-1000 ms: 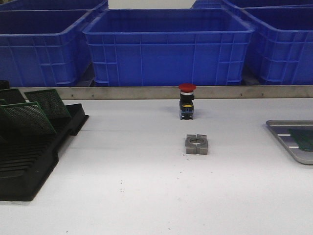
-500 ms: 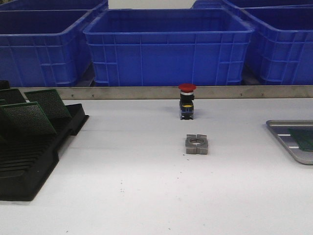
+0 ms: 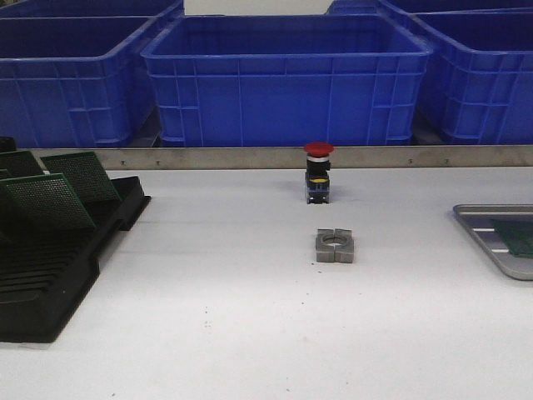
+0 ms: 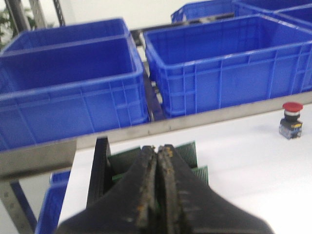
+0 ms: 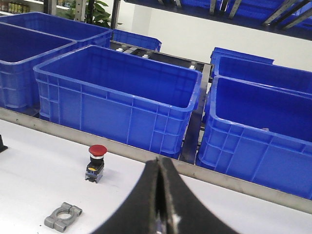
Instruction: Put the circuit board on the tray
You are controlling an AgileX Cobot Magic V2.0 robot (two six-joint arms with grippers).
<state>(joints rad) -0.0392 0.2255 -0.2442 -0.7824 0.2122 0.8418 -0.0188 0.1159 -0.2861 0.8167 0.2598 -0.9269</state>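
A green circuit board lies flat on the grey tray at the table's right edge, partly cut off by the frame. More green perforated boards stand tilted in the black slotted rack at the left. Neither gripper appears in the front view. In the left wrist view my left gripper is shut with nothing held, above the rack and its boards. In the right wrist view my right gripper hangs shut and empty over the white table.
A red-capped push button stands mid-table near the back rail, with a grey metal clamp block in front of it. Several blue crates line up behind the steel rail.
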